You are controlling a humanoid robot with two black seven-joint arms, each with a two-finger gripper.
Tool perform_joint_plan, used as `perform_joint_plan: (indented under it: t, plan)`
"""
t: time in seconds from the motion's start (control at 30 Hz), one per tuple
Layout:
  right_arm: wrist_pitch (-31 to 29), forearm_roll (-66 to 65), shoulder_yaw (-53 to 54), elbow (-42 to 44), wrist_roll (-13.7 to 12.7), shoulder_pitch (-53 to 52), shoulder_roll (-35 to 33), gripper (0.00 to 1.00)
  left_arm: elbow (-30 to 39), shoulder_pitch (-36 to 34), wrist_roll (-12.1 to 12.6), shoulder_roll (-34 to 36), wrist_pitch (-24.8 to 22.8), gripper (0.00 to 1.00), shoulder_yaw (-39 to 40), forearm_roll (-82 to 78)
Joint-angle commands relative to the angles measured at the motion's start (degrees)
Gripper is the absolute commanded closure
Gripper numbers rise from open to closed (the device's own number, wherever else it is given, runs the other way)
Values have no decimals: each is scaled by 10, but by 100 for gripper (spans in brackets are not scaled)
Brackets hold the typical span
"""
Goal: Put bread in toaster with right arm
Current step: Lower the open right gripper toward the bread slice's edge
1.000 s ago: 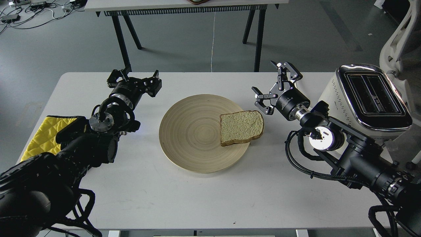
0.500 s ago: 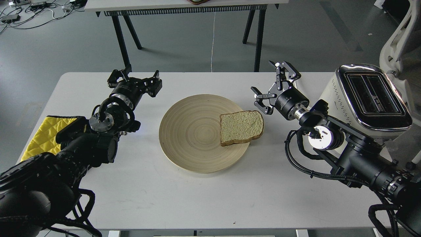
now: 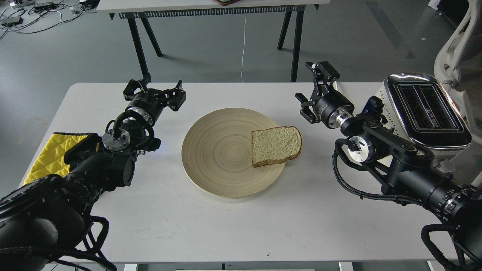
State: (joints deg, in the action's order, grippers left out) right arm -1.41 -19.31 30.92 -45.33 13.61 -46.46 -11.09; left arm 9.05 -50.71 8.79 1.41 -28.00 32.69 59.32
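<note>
A slice of tan bread (image 3: 276,145) with a brown crust lies flat on the right side of a round wooden plate (image 3: 218,150). The cream toaster (image 3: 421,109) with a chrome top stands at the table's right edge, both slots empty. My right gripper (image 3: 311,87) is open and empty, raised above the table just right of and behind the bread, between plate and toaster. My left gripper (image 3: 154,90) is open and empty at the table's back left, far from the bread.
A yellow quilted cloth (image 3: 52,154) lies at the table's left edge under my left arm. A white chair (image 3: 459,45) stands behind the toaster. Another table's black legs (image 3: 143,41) stand on the floor beyond.
My right gripper has rotated at the wrist and lifted slightly up and right, away from the bread. The right forearm shifted with it. Bread, plate, toaster and left arm have not moved.
</note>
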Motion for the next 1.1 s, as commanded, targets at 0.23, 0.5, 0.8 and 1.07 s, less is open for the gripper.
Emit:
perform_joint_plan:
  t: [0.23, 0.5, 0.8, 1.07]
  plan:
    - [107, -83, -94, -82, -46, 0, -42, 1, 0, 0, 0, 0, 0, 0, 0, 0]
    - [119, -82, -152, -121, -46, 5, -99, 1, 0, 0, 0, 0, 0, 0, 0, 0]
    - [141, -82, -190, -132, -46, 20, -102, 1, 0, 0, 0, 0, 0, 0, 0, 0]
    - [141, -83, -193, -131, -46, 29, -89, 2, 0, 0, 0, 0, 0, 0, 0, 0]
